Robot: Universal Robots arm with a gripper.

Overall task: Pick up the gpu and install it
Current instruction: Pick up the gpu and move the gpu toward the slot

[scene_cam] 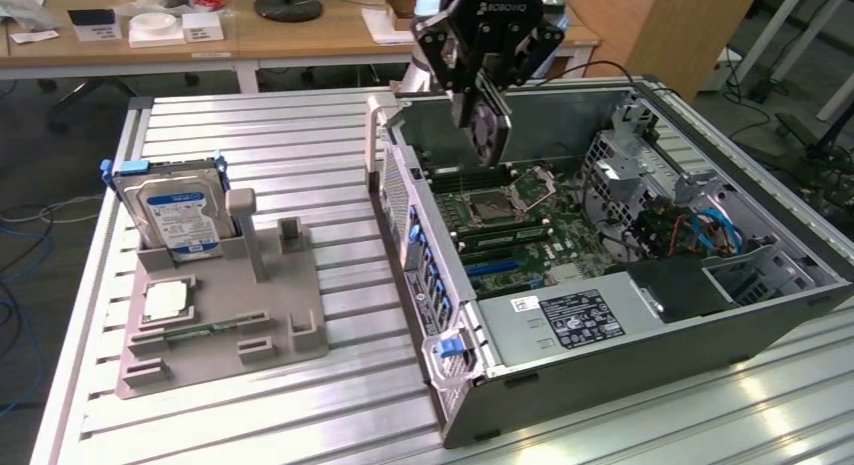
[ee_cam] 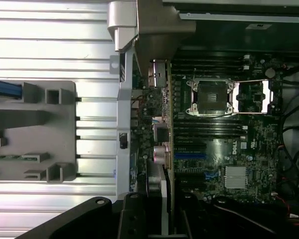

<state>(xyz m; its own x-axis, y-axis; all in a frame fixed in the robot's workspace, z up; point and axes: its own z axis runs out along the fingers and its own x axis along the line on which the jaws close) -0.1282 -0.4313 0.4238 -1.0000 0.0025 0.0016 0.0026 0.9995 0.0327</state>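
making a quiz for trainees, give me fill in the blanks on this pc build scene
The gripper holds the ____ over the motherboard. The label on the hard drive is blue and ____. The grey holder sits on the exterior view's ____ of the computer case. Missing: gpu; white; left.

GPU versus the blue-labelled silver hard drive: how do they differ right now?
The dark gpu with its round fan hangs clamped in the gripper over the open computer case; the silver hard drive stands in the grey holder. The gpu is thin and dark; the hard drive is thicker, blue-labelled. Both stand on edge.
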